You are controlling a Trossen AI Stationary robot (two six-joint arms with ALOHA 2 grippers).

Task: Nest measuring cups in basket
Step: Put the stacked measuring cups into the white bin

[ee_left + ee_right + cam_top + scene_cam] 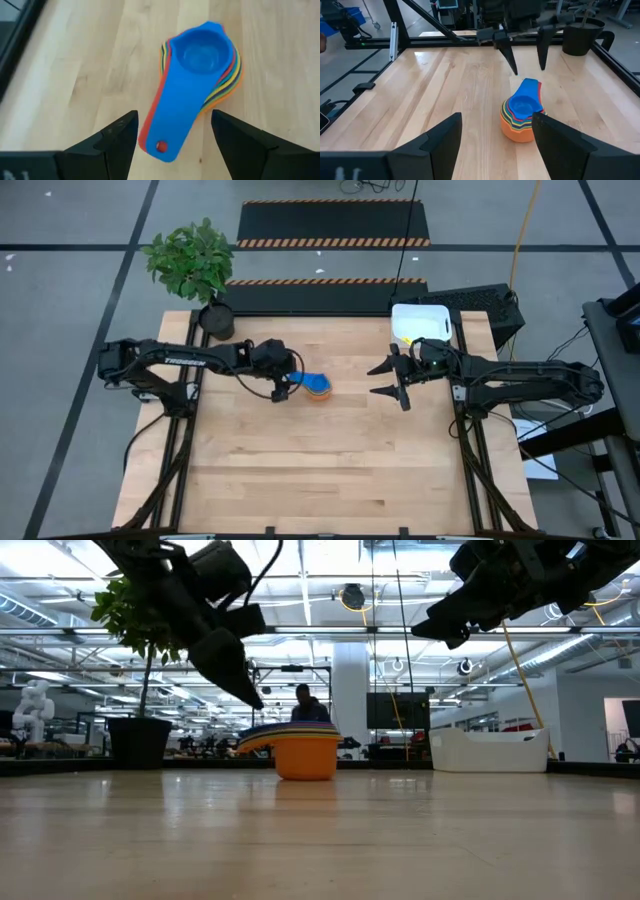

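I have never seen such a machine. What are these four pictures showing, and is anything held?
It is a robot with two dark arms at a wooden table. One picture looks down from above, one looks level across the table, and two come from cameras on the wrists. The measuring cups sit nested in one stack on the wood. The white basket stands at the far right corner, across from a potted plant. The left gripper hangs open over the cups' handles; the right gripper waits open. Nothing is held.

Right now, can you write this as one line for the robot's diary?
measuring cups: nested stack on table | basket: no cups | left pincer: open over handles | right pincer: open, raised
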